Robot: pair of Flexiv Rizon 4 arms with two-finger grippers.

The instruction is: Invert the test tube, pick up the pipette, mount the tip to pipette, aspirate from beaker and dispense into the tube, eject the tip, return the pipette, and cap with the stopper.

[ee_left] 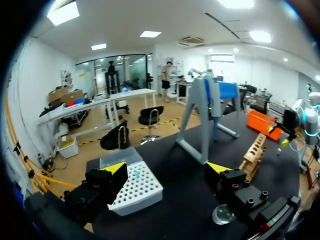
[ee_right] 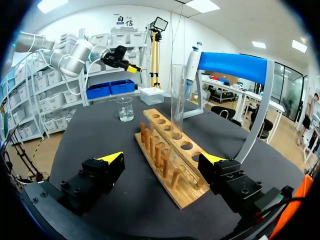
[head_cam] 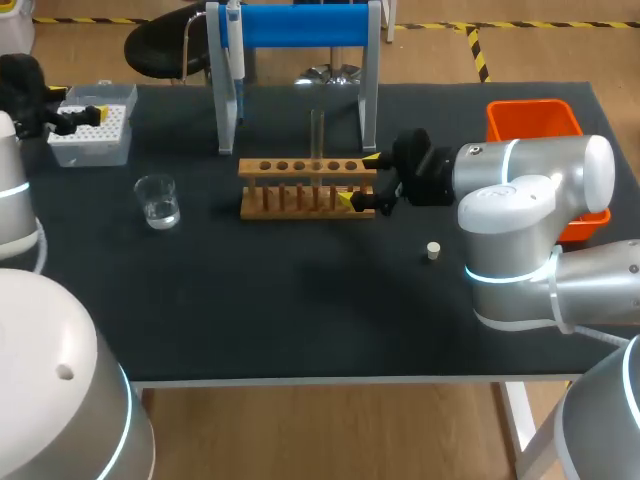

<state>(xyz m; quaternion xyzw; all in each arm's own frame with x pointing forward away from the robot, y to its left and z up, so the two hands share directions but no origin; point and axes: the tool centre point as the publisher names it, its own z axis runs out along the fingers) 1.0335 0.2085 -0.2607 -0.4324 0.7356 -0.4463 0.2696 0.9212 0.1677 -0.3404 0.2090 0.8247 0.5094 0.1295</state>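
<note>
A clear test tube (head_cam: 317, 135) (ee_right: 177, 100) stands upright in a wooden rack (head_cam: 305, 187) (ee_right: 170, 160) (ee_left: 255, 150). My right gripper (head_cam: 359, 180) (ee_right: 161, 160) is open at the rack's right end, with nothing held and the tube ahead of it. The pipette (head_cam: 235, 50) (ee_right: 190, 67) hangs on a blue and grey stand (head_cam: 300, 60) (ee_left: 210, 100). My left gripper (head_cam: 90, 113) (ee_left: 166, 170) hovers open above the white tip box (head_cam: 92, 128) (ee_left: 132, 185). A beaker (head_cam: 158, 200) (ee_right: 126, 109) (ee_left: 223, 214) holds clear liquid. A small pale stopper (head_cam: 433, 250) lies on the table.
An orange bin (head_cam: 535, 120) (ee_left: 262, 122) stands at the table's back right, partly behind my right arm. The black table top (head_cam: 300, 300) is bare in front of the rack.
</note>
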